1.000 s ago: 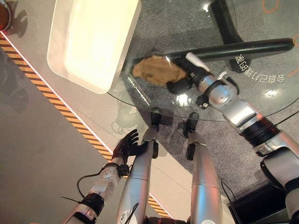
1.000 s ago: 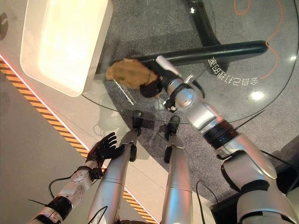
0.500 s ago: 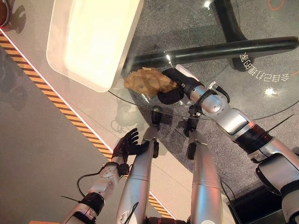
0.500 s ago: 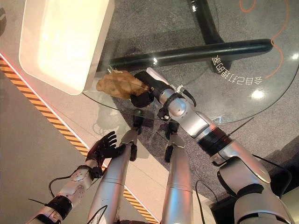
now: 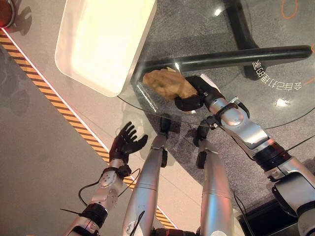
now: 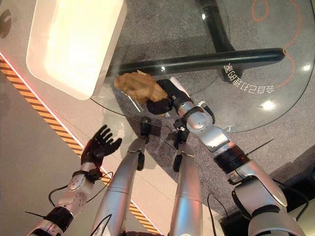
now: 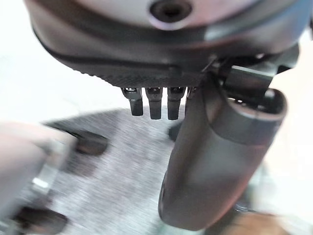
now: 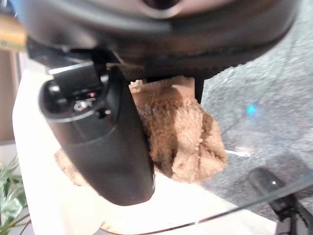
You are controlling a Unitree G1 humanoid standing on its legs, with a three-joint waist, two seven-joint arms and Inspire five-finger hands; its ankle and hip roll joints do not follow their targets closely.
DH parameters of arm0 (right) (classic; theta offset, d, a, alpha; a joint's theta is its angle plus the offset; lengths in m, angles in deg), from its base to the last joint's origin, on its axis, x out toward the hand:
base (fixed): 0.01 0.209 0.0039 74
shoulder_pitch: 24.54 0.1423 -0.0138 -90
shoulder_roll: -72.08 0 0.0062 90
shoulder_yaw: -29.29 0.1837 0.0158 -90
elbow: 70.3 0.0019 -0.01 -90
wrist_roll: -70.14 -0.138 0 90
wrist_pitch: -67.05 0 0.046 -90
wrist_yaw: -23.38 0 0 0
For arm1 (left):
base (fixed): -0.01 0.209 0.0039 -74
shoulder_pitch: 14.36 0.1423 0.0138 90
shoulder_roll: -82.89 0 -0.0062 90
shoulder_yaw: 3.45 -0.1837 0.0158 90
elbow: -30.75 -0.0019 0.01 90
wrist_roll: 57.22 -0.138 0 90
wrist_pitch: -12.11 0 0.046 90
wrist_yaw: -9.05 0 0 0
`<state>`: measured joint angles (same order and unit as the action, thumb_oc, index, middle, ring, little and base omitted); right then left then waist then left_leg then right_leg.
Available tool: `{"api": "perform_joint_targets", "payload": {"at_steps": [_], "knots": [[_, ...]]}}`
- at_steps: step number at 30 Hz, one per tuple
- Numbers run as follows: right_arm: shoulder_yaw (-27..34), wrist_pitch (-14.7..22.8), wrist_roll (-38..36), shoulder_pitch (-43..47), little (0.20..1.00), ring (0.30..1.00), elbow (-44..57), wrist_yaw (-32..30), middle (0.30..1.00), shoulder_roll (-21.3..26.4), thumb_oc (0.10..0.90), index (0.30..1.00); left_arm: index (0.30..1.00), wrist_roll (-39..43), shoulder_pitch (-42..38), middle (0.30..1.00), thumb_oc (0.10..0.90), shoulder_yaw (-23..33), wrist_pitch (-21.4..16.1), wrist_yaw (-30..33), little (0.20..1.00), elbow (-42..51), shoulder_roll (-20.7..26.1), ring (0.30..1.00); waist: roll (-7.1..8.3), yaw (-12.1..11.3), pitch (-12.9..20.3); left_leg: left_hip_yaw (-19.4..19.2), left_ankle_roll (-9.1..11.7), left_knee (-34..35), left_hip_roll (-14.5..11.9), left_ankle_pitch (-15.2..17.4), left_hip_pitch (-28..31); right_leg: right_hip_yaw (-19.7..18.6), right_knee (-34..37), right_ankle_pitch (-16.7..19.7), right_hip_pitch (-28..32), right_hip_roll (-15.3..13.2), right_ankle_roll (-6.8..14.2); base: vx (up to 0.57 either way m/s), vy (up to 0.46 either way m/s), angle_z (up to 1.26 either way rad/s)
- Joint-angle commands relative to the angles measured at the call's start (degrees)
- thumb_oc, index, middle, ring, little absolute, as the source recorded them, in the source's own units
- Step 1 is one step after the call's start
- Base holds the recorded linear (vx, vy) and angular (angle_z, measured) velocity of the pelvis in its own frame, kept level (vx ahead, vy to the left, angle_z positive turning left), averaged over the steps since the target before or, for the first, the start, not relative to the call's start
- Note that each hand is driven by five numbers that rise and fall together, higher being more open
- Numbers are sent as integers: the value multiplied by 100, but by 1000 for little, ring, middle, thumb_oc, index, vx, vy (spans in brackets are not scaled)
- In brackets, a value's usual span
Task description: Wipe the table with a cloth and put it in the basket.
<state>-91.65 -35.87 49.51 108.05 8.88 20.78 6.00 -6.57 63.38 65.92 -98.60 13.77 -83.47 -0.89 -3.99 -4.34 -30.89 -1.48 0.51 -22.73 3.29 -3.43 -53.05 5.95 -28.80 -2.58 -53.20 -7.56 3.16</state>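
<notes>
A round glass table (image 5: 275, 115) takes up the upper right of the head views, its dark tubular base (image 5: 231, 55) and the grey speckled carpet (image 5: 192, 24) showing through the top. On the table's left part stands a white rectangular basket (image 5: 125, 73), its near corner just beside the glass rim. A yellow-and-black striped line (image 5: 59, 105) runs diagonally across the pale floor (image 5: 34, 147) on the left.

On the glass, near the edge closest to the basket, lies the tan fluffy cloth (image 5: 166, 83), bunched into a lump. The right hand (image 5: 197, 93) reaches in from the lower right and bears on the cloth's right side; in the right wrist view the cloth (image 8: 183, 132) bulges out past the thumb (image 8: 105, 142), while the fingers are hidden behind and over the fabric, so whether they are curled round it cannot be told.

The left hand (image 5: 126, 142) hangs low on the left, off the table and over the floor near the striped line, its fingers (image 5: 129, 132) spread and straight, holding nothing. The left wrist view shows its thumb (image 7: 220, 156) standing out and the fingertips relaxed above the carpet.
</notes>
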Motion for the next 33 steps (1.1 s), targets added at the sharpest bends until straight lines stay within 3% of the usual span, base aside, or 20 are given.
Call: {"api": "perform_joint_targets", "payload": {"at_steps": [1,9,19,27,33], "knots": [[428,1090,-544,-315,200,300,1671,339,300,219,100,300,900,558,800,900,800,143,-88,-499,900,973,89,900,-228,42,110,-192,-178,-257,280,817,505,160,193,-57,238,313,104,-26,-52,-2],[1014,1794,-970,-1085,200,300,2205,481,300,266,100,300,900,893,1113,900,800,88,217,-1222,900,1763,219,900,-189,155,110,-183,-205,-240,243,825,674,170,212,-87,442,372,48,-29,-67,-5],[1323,2669,-1928,-1514,200,300,2809,1259,300,-22,100,300,900,2307,1113,900,800,-230,526,-3106,900,2440,146,900,-97,388,110,-254,-249,-257,175,886,812,31,255,-52,561,470,21,-19,-45,-5],[1254,2571,-1792,-1523,200,300,2987,1424,300,-273,100,300,900,3154,789,900,800,-262,505,-3727,900,2673,-17,900,4,509,110,-327,-249,-300,138,920,824,-132,312,13,564,545,33,-4,-18,-10],[1048,2481,-1831,-1562,200,300,2999,1607,300,-280,100,300,900,3105,550,900,800,-277,330,-3690,900,2937,-14,900,71,528,110,-313,-252,-256,135,891,797,-182,373,52,546,564,39,0,0,0]]}}
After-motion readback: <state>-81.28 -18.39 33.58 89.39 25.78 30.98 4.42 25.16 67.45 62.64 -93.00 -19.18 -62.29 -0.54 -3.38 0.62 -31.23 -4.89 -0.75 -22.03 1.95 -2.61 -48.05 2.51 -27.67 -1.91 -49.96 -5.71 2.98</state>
